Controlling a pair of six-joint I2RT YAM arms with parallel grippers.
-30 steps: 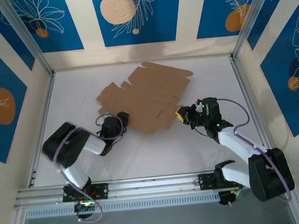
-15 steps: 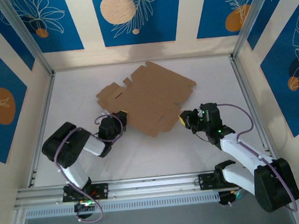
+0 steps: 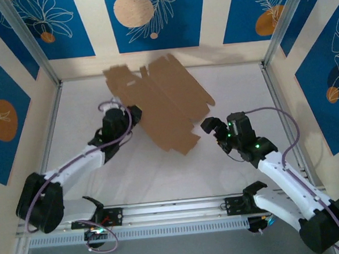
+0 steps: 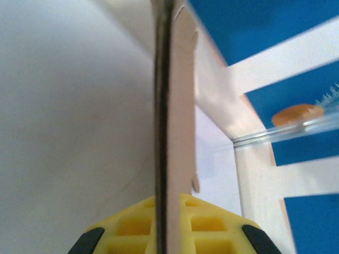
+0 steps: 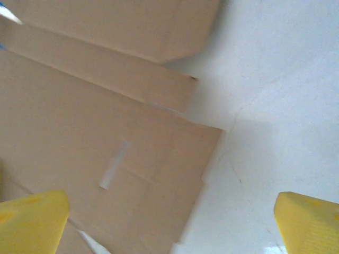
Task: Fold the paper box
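held up above the white worktop [image 3: 161,174], toward its far middle, is one paper box [image 3: 168,104]: a flat, unfolded sheet of brown corrugated cardboard with flaps and slots. there are two pairs of yellow fingers. the left fingers [image 4: 127,227] are clamped on the sheet's left edge. the right fingers [image 5: 32,217] are spread wide, holding nothing, just beside its right edge.
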